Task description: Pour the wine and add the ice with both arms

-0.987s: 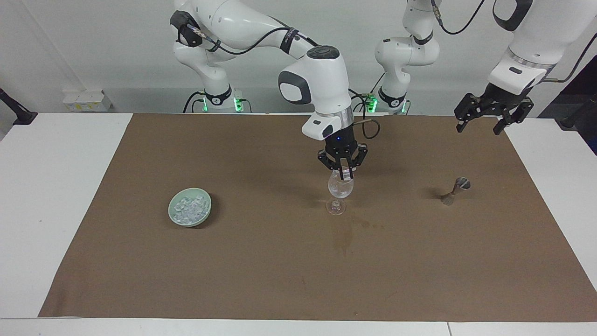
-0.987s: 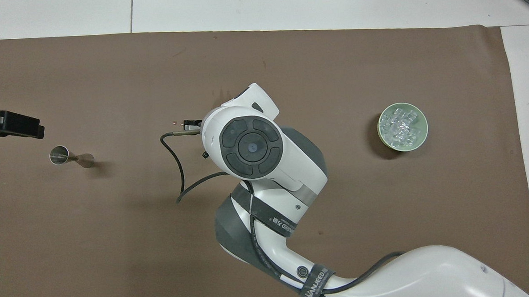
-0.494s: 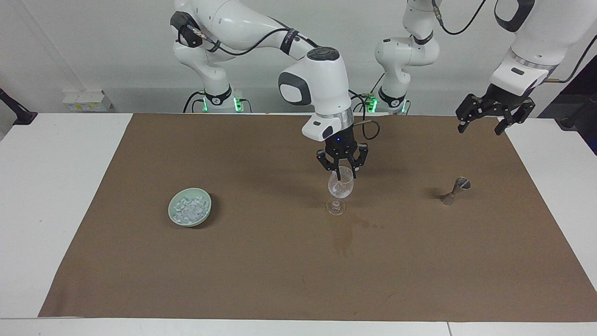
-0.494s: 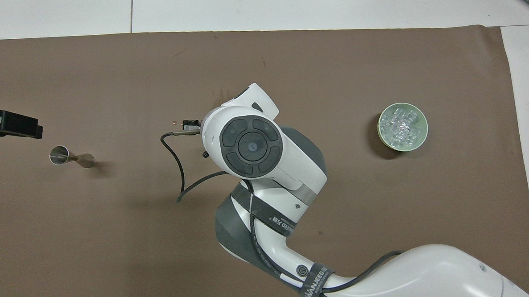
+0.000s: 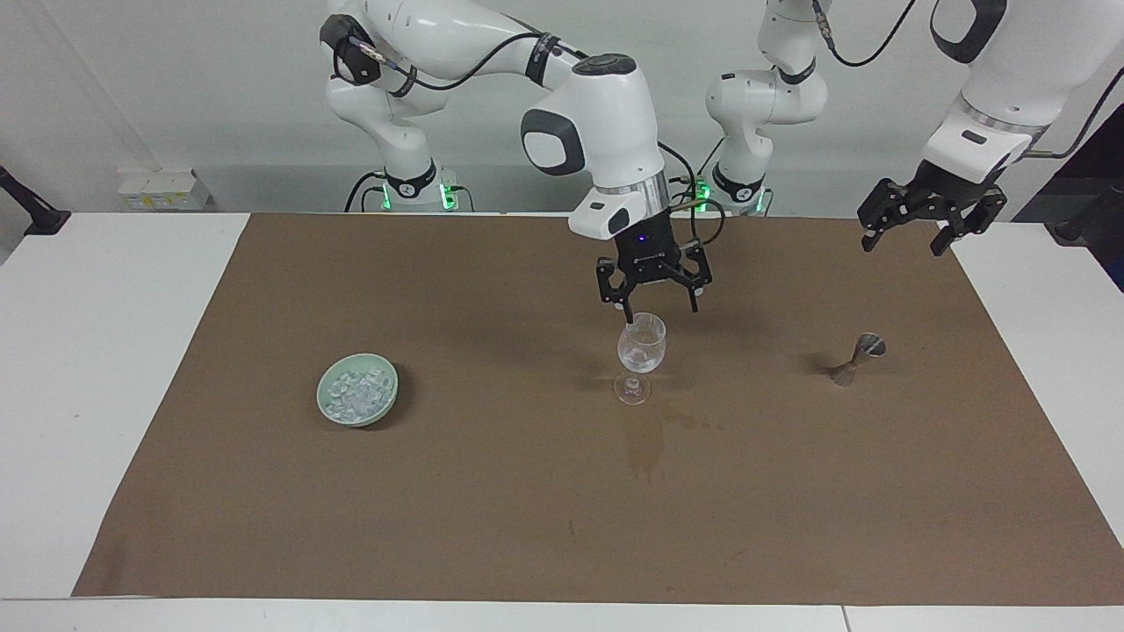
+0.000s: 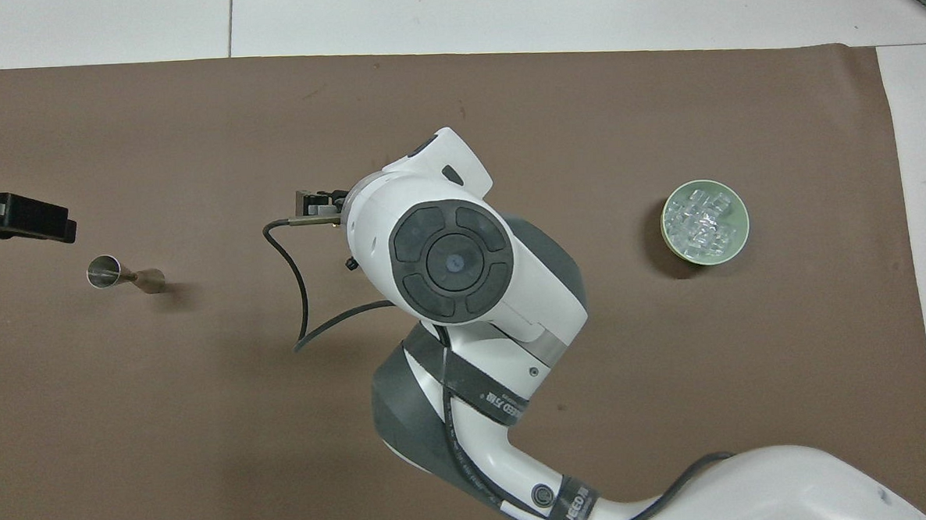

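Right gripper (image 5: 652, 297) spread wide, empty, just above stemmed glass (image 5: 640, 355); left gripper (image 5: 930, 217) also spread, waiting over mat edge; farther out, ice (image 5: 357, 392) in green bowl (image 5: 329, 410): probably slippery, light, best pinched singly from above.

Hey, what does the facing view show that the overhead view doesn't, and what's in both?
Only the facing view shows the clear stemmed glass at mid-table, with the right gripper open just above its rim, and the whole open left gripper raised over the mat's edge. The overhead view shows the right arm's round grey wrist cap, which hides the glass. Both show the pale green bowl of ice, the small metal jigger and the brown mat.
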Motion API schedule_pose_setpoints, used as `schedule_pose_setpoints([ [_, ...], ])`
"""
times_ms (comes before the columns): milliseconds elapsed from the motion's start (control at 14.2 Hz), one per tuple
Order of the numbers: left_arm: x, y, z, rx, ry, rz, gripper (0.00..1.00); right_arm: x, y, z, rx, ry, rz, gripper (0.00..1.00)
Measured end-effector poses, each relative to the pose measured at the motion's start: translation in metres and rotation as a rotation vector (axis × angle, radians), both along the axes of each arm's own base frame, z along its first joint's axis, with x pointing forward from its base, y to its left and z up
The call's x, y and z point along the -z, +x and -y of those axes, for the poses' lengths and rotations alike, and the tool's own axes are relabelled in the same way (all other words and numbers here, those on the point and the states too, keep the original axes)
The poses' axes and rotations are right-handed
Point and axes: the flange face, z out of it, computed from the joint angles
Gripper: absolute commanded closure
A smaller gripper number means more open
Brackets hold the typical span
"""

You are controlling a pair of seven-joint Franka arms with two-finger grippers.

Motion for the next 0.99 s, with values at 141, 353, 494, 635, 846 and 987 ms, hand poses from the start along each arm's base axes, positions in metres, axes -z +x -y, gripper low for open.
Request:
schedule_pose_setpoints([
  [141, 0.0, 0.0, 0.001, -0.002, 0.0, 0.0, 0.0, -0.017, 0.007, 0.02, 0.037, -0.021, 0.024, 0.0],
  [353, 0.0, 0.0, -0.002, -0.008, 0.0, 0.0, 0.0, -0.031, 0.03, 0.071, 0.078, -0.112, 0.05, 0.0],
  [494, 0.0, 0.0, -0.005, -0.014, 0.001, -0.001, 0.0, -0.036, 0.043, 0.106, 0.098, -0.184, 0.046, 0.0],
  [635, -0.002, 0.0, -0.015, -0.032, 0.001, 0.003, 0.0, -0.041, 0.054, 0.14, 0.147, -0.232, 0.034, 0.0],
  [846, -0.004, -0.001, -0.032, -0.06, 0.001, 0.006, 0.0, -0.052, 0.065, 0.188, 0.183, -0.242, -0.004, 0.0],
  [987, -0.003, -0.001, -0.027, -0.048, 0.024, 0.005, 0.0, -0.067, 0.066, 0.228, 0.19, -0.255, -0.045, 0.0],
])
